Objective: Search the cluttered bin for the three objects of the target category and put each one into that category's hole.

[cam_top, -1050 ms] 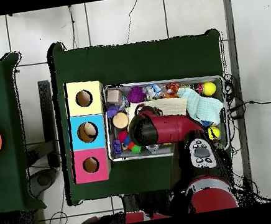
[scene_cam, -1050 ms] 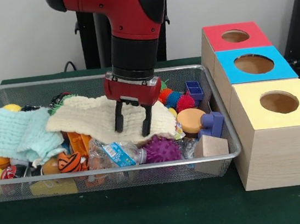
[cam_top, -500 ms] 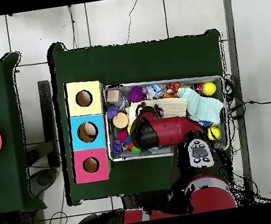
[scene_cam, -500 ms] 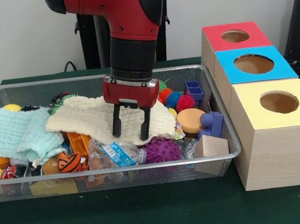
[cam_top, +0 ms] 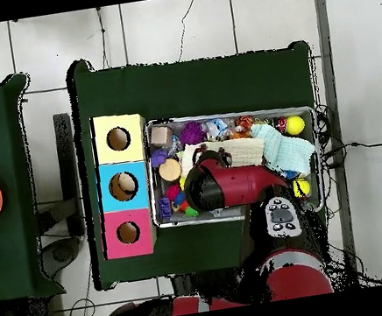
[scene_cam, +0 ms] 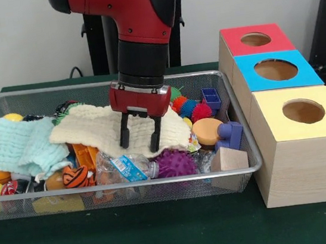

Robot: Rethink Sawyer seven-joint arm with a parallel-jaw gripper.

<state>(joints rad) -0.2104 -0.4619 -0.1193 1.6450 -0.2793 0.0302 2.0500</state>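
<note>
Green table (scene_cam: 166, 236), white wall behind.
We see the bin (scene_cam: 130, 189) lying long beside the boxes (scene_cam: 294, 116); our gripper (scene_cam: 138, 138) spreads over the cream cloth (scene_cam: 92, 131).

Wire-mesh metal bin (scene_cam: 4, 99), centre frame. Soft, nubbly cream cloth (scene_cam: 98, 129) beside waffle-textured mint cloth (scene_cam: 16, 147). Crinkled clear plastic bottle (scene_cam: 124, 167), spiky rubbery purple ball (scene_cam: 176, 163). Right: matt pale wooden boxes (scene_cam: 304, 166). Glossy red plastic arm shell (scene_cam: 130, 6).
</note>
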